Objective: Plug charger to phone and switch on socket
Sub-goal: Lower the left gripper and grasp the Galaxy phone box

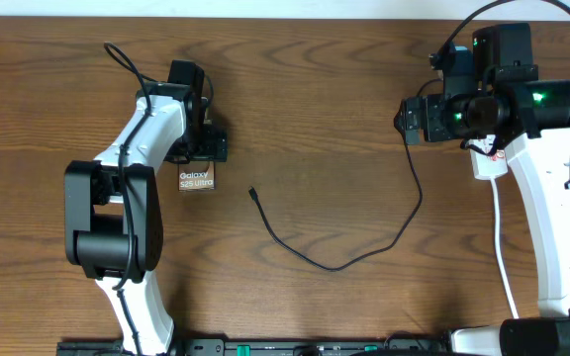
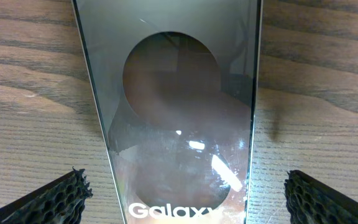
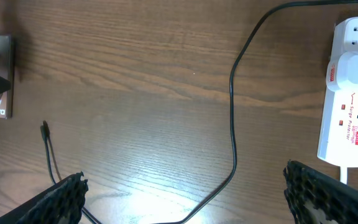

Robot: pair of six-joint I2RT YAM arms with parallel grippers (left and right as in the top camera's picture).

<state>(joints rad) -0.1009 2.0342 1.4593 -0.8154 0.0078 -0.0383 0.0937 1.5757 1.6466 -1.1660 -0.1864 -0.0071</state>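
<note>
Over phone [image 2: 179, 93], left pincer [image 2: 185, 186] spread wide; right pincer [image 3: 184, 183] released near socket [image 3: 353, 99].

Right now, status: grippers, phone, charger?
Left gripper open, fingers either side of phone, not touching. Right gripper open, empty, over charger cable. Its plug tip apart from phone, unplugged; nothing between them.

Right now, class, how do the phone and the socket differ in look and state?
The phone is dark with white lettering; the socket is white with red marks. The socket is longer and has a cord; the phone has none. Both lie flat on the table.
</note>
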